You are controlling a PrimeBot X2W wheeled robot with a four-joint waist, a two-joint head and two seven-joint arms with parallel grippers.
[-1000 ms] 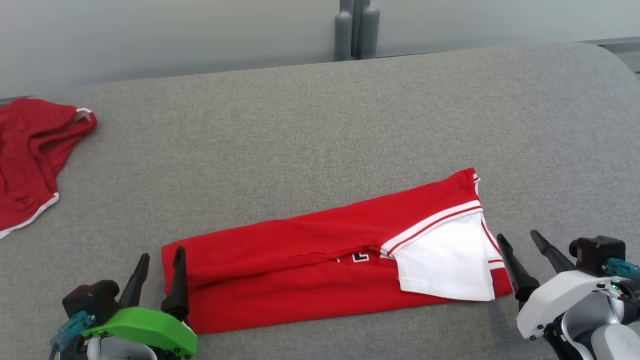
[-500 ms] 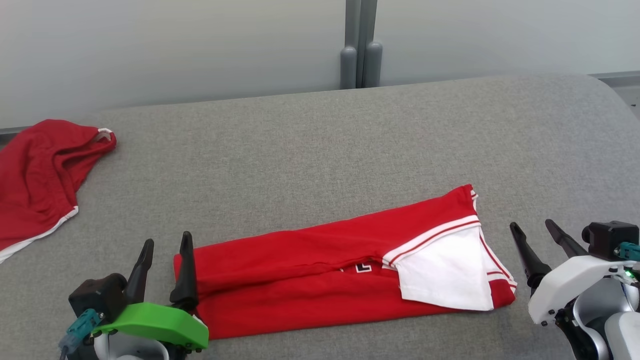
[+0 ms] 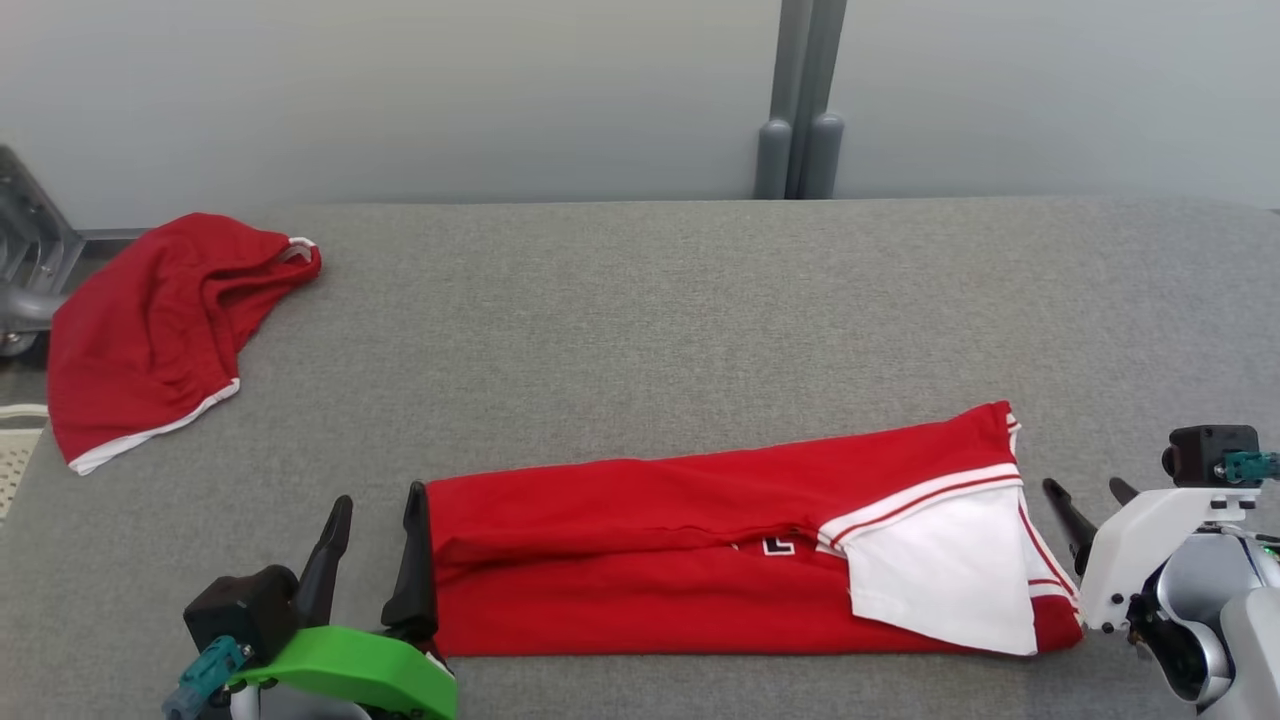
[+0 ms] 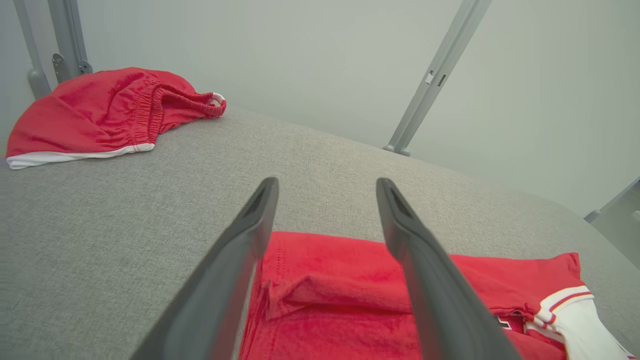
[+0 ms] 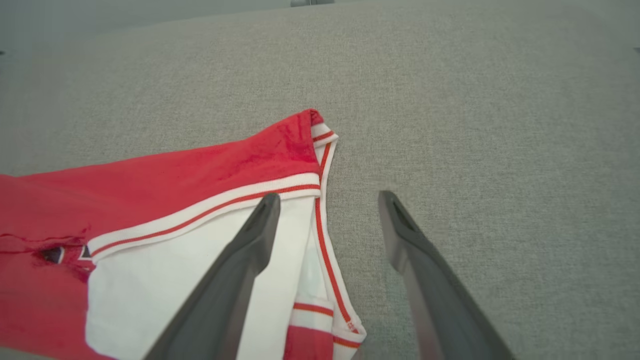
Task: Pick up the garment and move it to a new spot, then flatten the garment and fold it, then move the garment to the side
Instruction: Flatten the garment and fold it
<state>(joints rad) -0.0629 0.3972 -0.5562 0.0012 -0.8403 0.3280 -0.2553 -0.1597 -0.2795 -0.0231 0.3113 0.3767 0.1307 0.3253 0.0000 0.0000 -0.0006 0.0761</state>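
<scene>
The garment (image 3: 700, 560) is a red shirt with white trim, folded into a long strip lying left to right on the grey padded surface (image 3: 640, 320). A white panel sits at its right end. My left gripper (image 3: 380, 497) stands open at the strip's left end, its right finger beside the cloth edge. In the left wrist view the open left gripper (image 4: 327, 182) frames the garment (image 4: 340, 300) corner below it. My right gripper (image 3: 1085, 487) is open just off the right end. In the right wrist view the right gripper (image 5: 330, 196) straddles the garment (image 5: 200, 175) trim edge.
A second red piece with white hem and elastic waistband (image 3: 160, 320) lies crumpled at the far left corner, also seen as red shorts (image 4: 110, 110). A grey post (image 3: 800, 100) stands behind the surface, and a metal frame (image 3: 25, 260) shows at the left edge.
The head camera has moved, so the whole picture sits further right and lower. Both grippers stay open at the two ends of the folded garment, which keeps its shape.
</scene>
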